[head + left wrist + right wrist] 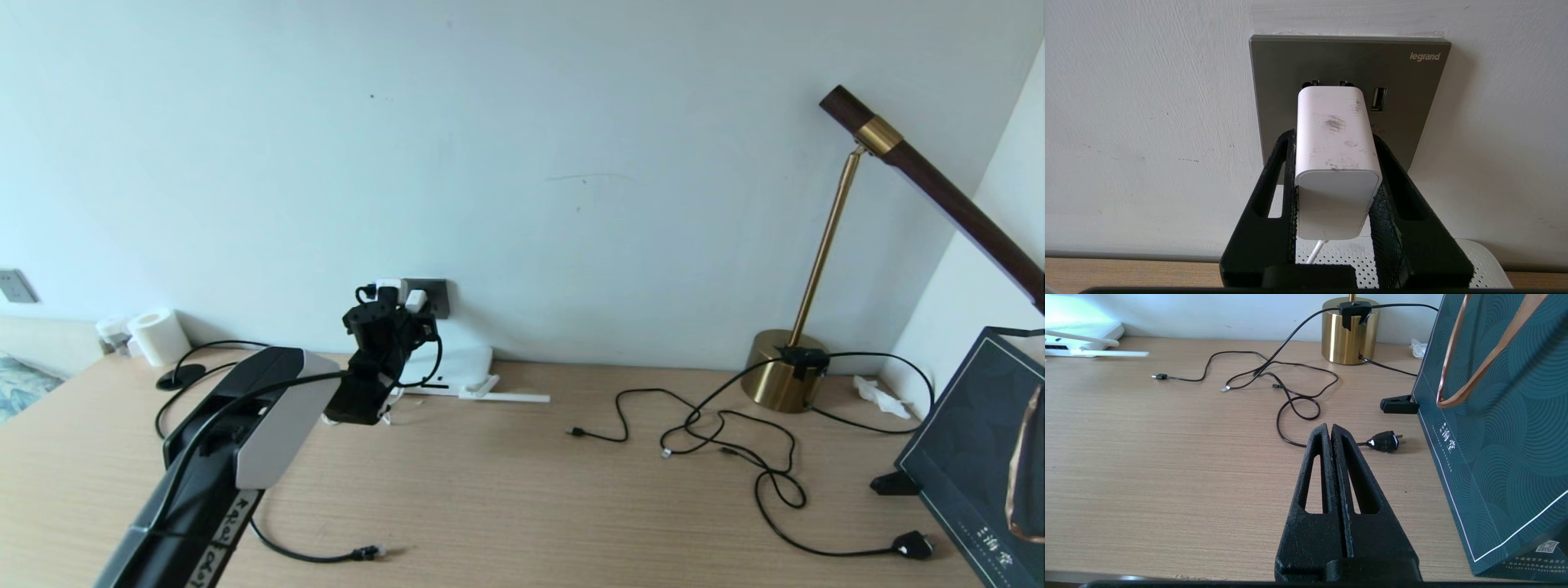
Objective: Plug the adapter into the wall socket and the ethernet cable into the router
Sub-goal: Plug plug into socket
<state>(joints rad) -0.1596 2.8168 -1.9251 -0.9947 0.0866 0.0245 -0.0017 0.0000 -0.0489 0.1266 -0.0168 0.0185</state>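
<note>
The white adapter [1331,196] sits between the black fingers of my left gripper [1333,139], which is shut on its sides. The adapter's far end is up against the dark grey wall socket [1412,106], just below two slots; its prongs are hidden. Its thin white cord [1314,251] hangs down behind. In the head view the left gripper [402,309] is raised at the wall socket [439,296], above the white router [465,363]. The ethernet cable [326,558] lies near the table's front edge, clip connector [372,552] loose. My right gripper [1331,429] is shut and empty over the table.
A brass lamp base [784,382] stands at the back right, with thin black cables [718,433] and a black plug [911,544] strewn before it. A dark green paper bag [976,465] stands at the right edge. A paper roll [159,335] sits at the back left.
</note>
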